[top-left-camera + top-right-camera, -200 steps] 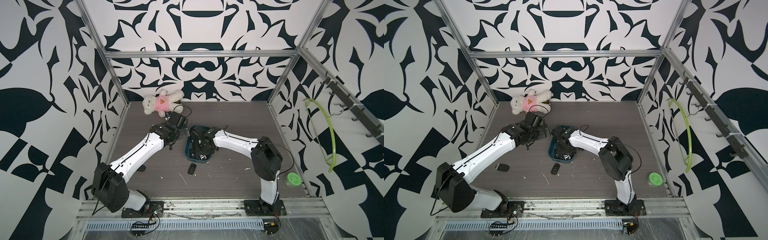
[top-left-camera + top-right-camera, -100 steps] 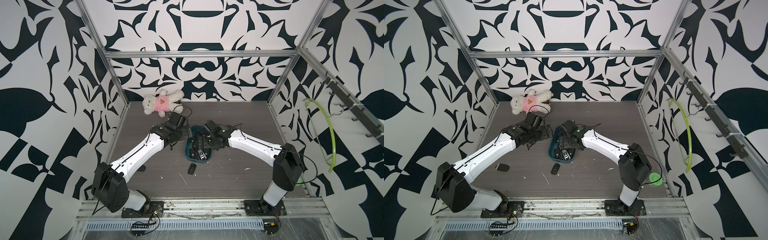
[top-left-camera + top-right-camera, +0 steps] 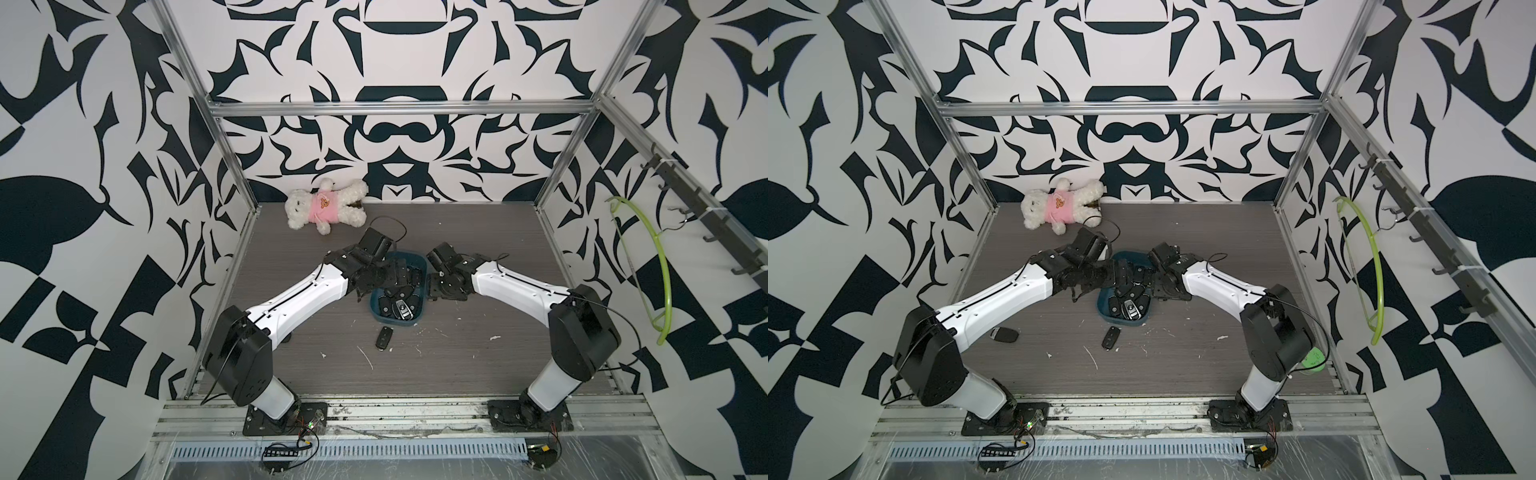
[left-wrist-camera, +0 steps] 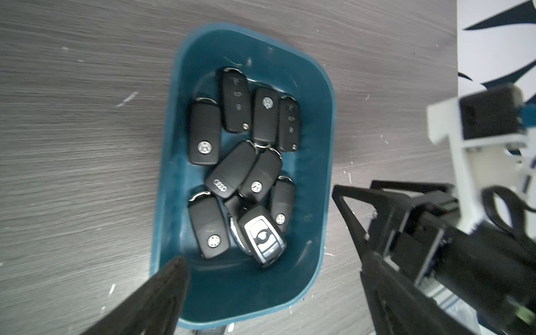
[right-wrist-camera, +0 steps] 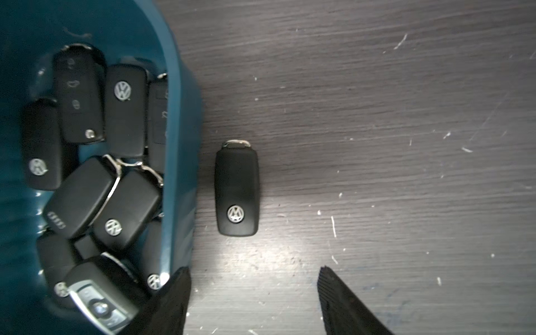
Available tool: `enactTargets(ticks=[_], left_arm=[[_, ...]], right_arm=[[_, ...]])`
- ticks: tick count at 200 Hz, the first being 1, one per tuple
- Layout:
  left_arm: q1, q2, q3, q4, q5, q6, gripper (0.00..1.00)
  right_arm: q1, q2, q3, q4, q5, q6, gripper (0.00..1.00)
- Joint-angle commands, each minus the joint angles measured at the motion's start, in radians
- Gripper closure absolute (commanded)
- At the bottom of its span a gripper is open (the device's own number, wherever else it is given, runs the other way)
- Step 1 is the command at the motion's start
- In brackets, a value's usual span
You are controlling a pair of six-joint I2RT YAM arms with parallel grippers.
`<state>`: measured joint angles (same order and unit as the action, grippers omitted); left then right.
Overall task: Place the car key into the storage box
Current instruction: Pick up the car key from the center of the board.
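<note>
Teal-blue plastic, rectangular, with rounded corners and low walls: the storage box [image 3: 392, 325] [image 3: 1119, 322] stood on the grey wood-grain tabletop [image 3: 478, 232] and held a heap of black plastic key fobs [image 4: 229, 174], a silver-faced fob [image 4: 264, 235] uppermost at the end nearer my bases. The car key [image 5: 236, 188], a black oblong plastic fob with a round silver emblem and a chrome loop, lay flat on the tabletop just outside the box's right long wall [image 5: 177, 145], parallel to it and apart from it; it showed only from my right wrist. My right gripper [image 5: 252, 275] hung above the tabletop beside that same wall, jaws parted and empty, with the key ahead of the gap between my fingertips [image 5: 333, 295]; one fingertip appeared against the box's rim, and contact there could not be judged. My left gripper [image 4: 272, 264] was poised above the box's open top, jaws spread wide and grasping nothing. A second black fob [image 3: 383, 337] [image 3: 1111, 336] lay on the tabletop just off the box's near end, and a third black fob [image 3: 1004, 334] lay well to the box's left, close by my left arm. A white plush bear [image 3: 324, 205] [image 3: 1059, 205] in a pink shirt lay beyond the box's far end and to its left, well apart from it.
</note>
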<state>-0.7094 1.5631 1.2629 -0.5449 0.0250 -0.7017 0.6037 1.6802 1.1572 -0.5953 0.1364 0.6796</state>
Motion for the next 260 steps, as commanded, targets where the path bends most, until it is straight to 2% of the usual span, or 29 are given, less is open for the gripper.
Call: enactTargets(ticks=[1,109,186,211,238,260], left_arm=[[0.001,0.009,0.033,0.003,0.034,0.021,0.01],[0.000,-0.010,0.036,-0.029,0.005,0.028,0.01],[0.001,-0.013,0.033,-0.030,0.002,0.025,0.01],[0.000,-0.019,0.024,-0.026,0.002,0.021,0.01],[0.001,-0.028,0.013,-0.022,-0.003,0.019,0.01],[0.000,-0.032,0.010,-0.022,-0.002,0.019,0.01]], right_arm=[[-0.010,0.029,0.004,0.051,-0.005,-0.012,0.36],[-0.015,0.191,0.083,0.091,-0.038,-0.026,0.39],[-0.018,0.243,0.120,0.068,0.007,-0.080,0.38],[-0.021,0.252,0.128,0.054,0.027,-0.101,0.36],[-0.028,0.261,0.141,0.048,0.038,-0.134,0.26],[-0.034,0.283,0.167,0.037,0.036,-0.170,0.25]])
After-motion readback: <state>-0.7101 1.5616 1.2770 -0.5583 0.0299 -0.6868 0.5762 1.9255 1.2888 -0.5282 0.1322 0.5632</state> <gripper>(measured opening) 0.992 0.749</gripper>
